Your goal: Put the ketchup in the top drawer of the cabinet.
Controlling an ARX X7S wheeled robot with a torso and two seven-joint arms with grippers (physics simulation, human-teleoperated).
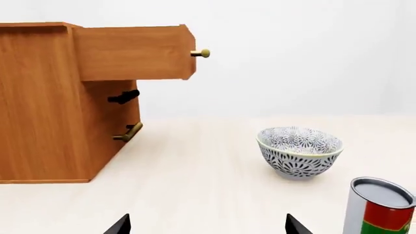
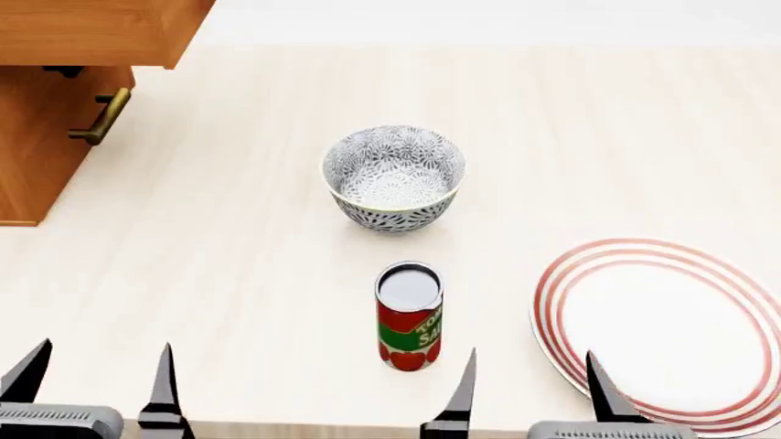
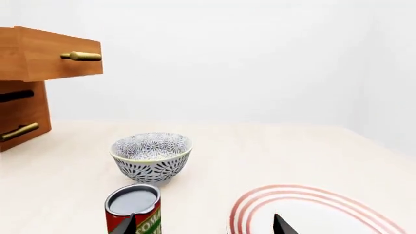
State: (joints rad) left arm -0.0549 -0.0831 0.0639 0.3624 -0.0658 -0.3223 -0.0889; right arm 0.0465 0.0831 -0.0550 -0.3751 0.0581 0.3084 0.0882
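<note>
The ketchup can [image 2: 409, 315] stands upright on the table near the front edge; it also shows in the left wrist view [image 1: 380, 207] and the right wrist view [image 3: 134, 208]. The cabinet [image 1: 46, 107] stands at the far left with its top drawer [image 1: 133, 52] pulled out, brass handle [image 3: 81, 56] showing. My left gripper [image 2: 95, 384] is open and empty, left of the can. My right gripper [image 2: 531, 393] is open and empty, just right of the can, with one fingertip [image 3: 124, 225] close in front of it.
A patterned grey-white bowl [image 2: 393, 178] sits behind the can. A red-striped white plate [image 2: 665, 320] lies at the front right, under my right gripper's outer finger. The lower drawer handle [image 2: 104, 117] is shut against the cabinet.
</note>
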